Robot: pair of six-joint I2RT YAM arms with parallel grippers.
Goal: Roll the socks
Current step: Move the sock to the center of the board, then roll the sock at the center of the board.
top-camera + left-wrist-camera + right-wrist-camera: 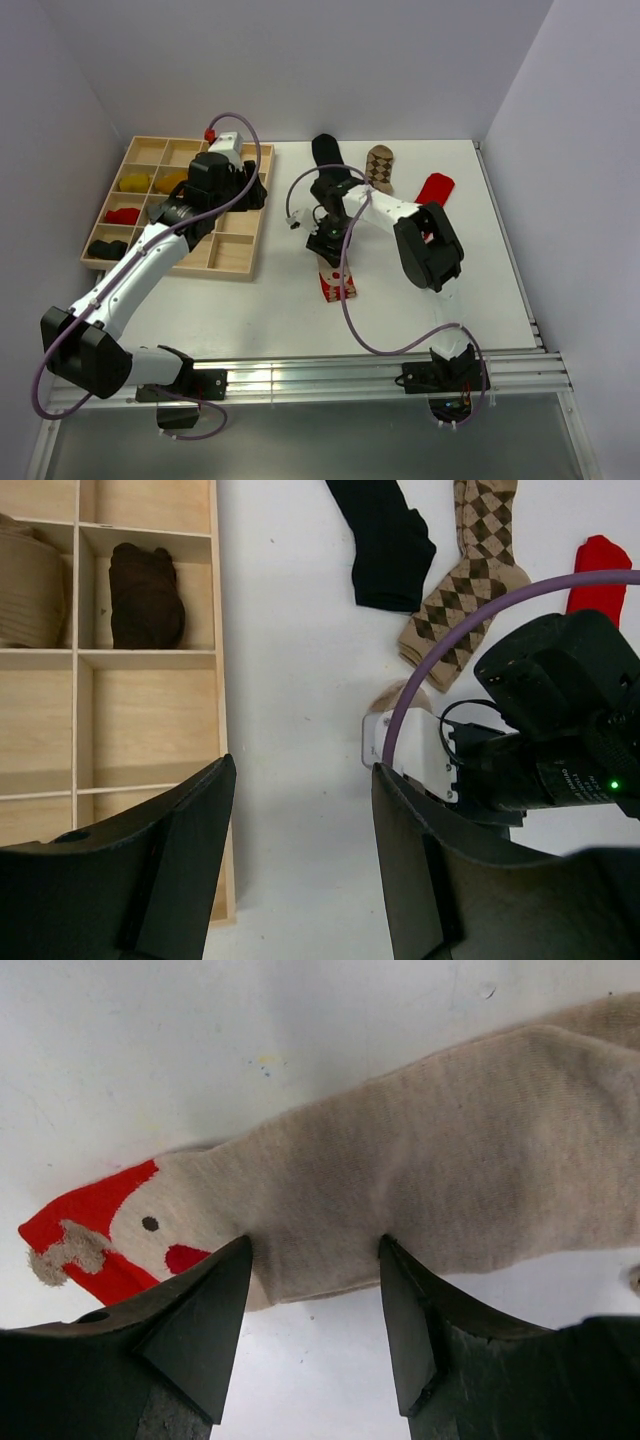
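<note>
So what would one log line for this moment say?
left gripper open, empty, above tray edge | right gripper open over tan sock | black sock, argyle sock flat, unrolled

Tan sock with red toe (400, 1190): cuff end cut off at the right edge of the right wrist view; from above, mostly hidden under the right arm (385, 208).
Black sock (385, 540) and argyle sock (465, 575): upper ends cut off in the left wrist view.
Red sock (598, 570): lower part hidden behind that arm.
Tan roll (30, 585) in the tray (215, 630): cut off at the left edge.
</note>
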